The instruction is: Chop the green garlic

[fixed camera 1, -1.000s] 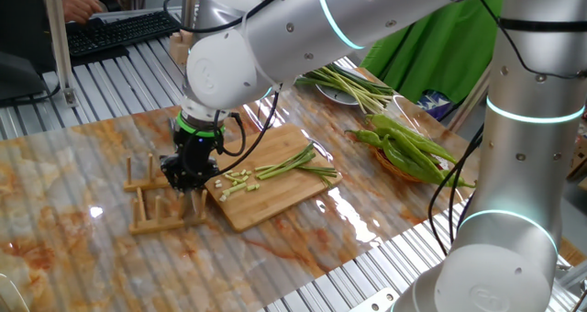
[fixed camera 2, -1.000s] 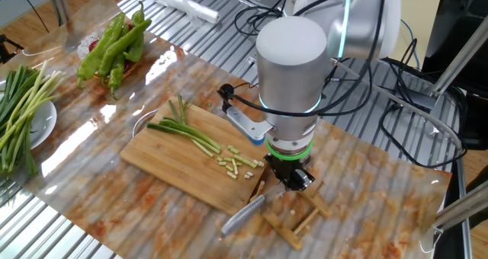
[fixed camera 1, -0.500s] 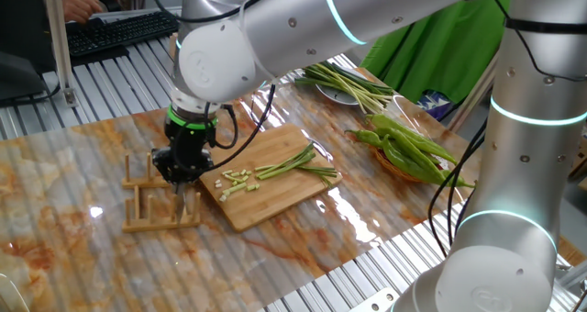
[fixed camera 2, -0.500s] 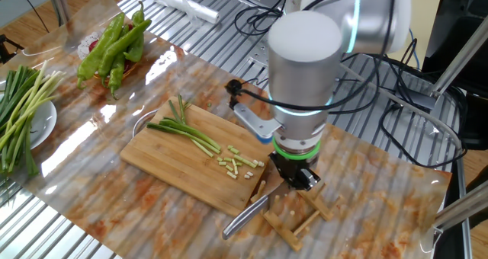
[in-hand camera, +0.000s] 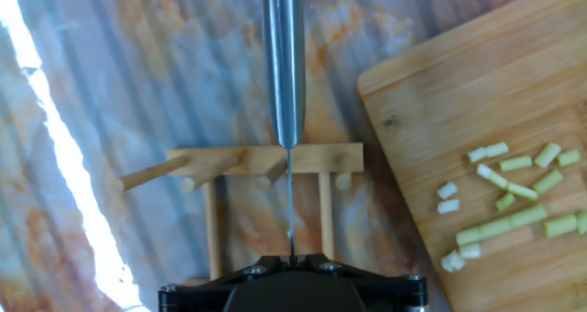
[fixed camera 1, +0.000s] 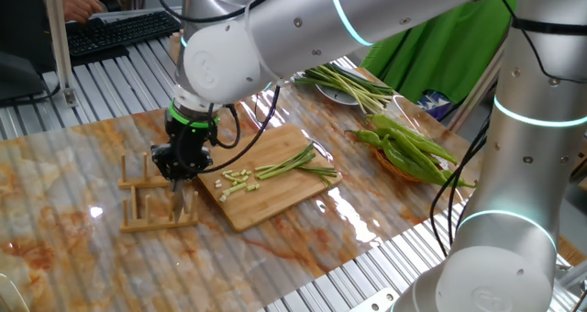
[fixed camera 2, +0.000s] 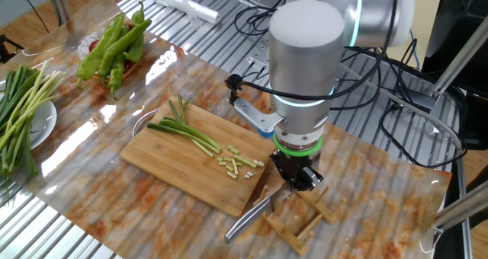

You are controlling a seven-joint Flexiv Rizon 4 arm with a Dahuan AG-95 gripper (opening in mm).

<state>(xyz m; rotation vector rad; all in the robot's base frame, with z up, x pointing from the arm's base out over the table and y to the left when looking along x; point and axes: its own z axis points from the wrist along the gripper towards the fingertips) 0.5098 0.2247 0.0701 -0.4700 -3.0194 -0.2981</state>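
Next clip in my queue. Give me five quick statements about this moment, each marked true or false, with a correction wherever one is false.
1. The claw is shut on the knife. True.
2. The knife blade is pressed into the green garlic on the cutting board. False: it hangs beside the board, above the wooden rack.
3. Some garlic is already cut into short bits. True.
4. The green peppers lie on the cutting board. False: they sit apart from it, toward the table's edge.
5. Every stalk on the board is chopped. False: long uncut lengths remain.
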